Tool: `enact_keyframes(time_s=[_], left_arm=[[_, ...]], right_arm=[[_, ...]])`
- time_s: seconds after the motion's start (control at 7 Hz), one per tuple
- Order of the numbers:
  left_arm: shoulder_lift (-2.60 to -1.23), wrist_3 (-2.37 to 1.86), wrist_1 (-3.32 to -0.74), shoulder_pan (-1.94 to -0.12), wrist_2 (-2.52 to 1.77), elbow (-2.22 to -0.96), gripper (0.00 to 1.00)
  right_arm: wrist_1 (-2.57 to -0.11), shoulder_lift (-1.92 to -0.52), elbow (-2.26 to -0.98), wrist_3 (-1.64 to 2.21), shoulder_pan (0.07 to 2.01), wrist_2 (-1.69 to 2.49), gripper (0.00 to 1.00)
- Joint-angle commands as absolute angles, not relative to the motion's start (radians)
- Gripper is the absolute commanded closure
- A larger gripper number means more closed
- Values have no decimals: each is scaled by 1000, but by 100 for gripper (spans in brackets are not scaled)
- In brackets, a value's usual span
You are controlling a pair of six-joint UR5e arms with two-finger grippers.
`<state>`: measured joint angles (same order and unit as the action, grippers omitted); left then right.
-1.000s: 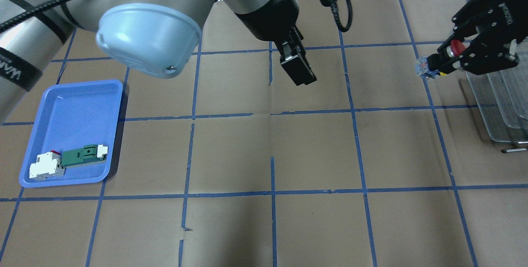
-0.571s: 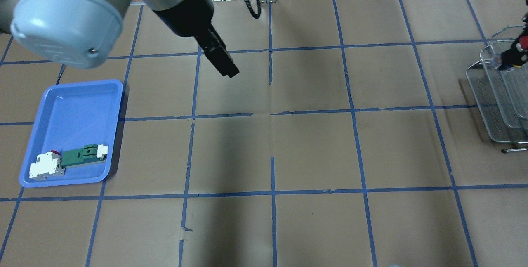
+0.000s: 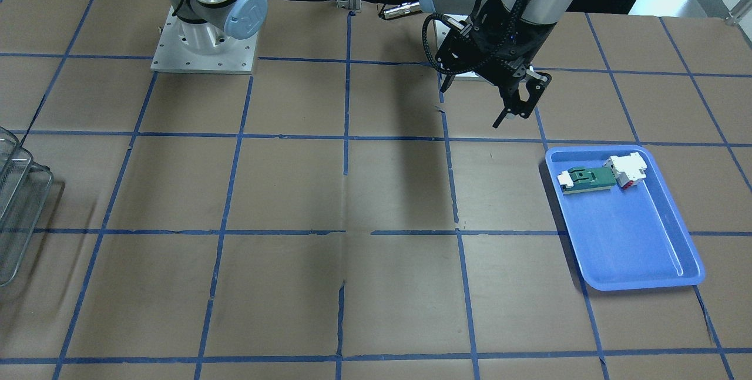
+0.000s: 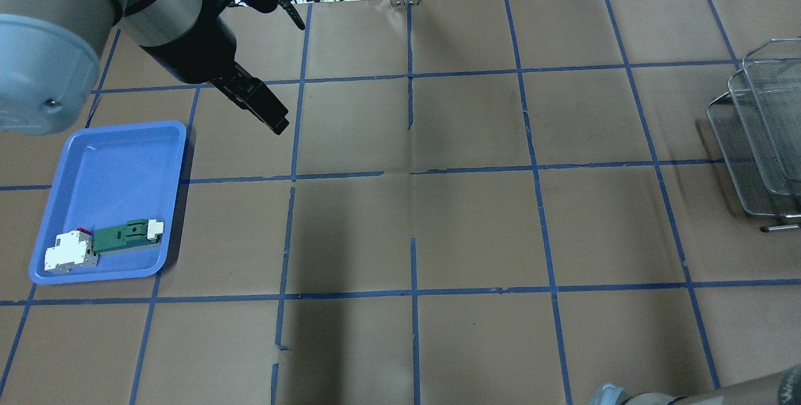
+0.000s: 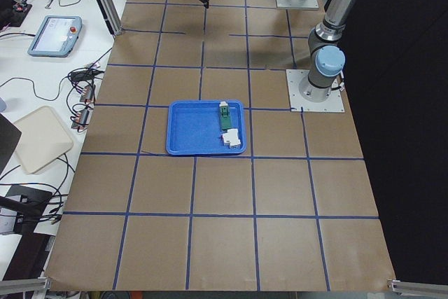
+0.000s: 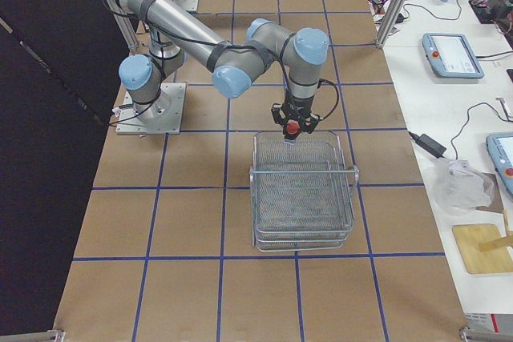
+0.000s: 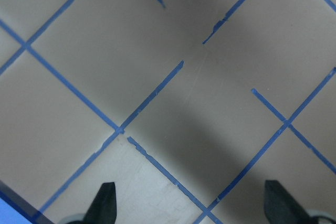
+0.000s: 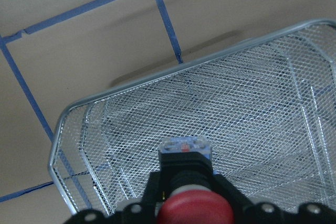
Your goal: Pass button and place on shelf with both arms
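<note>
The button [image 8: 185,174] is in the right hand [image 6: 292,124]. The two fingers of that hand are pressed on the black middle of the button, one on each side.

The button stands up and down. Its red cap is on top, next to the wrist. Its clear end points down at the shelf [image 8: 236,103].

The shelf is right under the button, at the far right side of the tabletop [image 4: 475,230]. The clear end hangs over the wire net of the top level, just inside the rim on the side facing the middle of the table. I cannot tell if it touches the net yet. I think the way to go is straight down, then let go.

The left hand [image 4: 269,114] is well away on the left side, near the blue tray [image 4: 112,161]. Its fingers are apart and hold nothing. So the right hand is the one for this job.
</note>
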<state>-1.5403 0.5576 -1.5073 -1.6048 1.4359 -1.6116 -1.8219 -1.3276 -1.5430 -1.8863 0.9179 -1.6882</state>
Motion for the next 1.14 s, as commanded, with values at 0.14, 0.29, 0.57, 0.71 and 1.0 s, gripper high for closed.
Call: enact_keyframes(time_s=[0.14,0.29,0.57,0.71,1.0], left_arm=[[-1546,234,-1520,-1586,1512,-1594,0],[-1543,83,-1522,-1589,1564,-1592,0],[-1539,58,-1532,-1594,1565,-1595,0],[-1529,66,-1531,-1595,1565,-1601,0],[-1528,66,-1531,-1595,1560,-1594,0]], right_arm=[[-1833,-1278,-1542,-1907,900,-1687,87],[-1829,-1281,-1542,-1907,897,-1686,51],[-1825,-1316,-1543,-1901,897,-1669,28],[-1813,-1356,-1545,-1890,905,-1669,21],[-1681,-1475,-1557,-1678,989,-1652,12]])
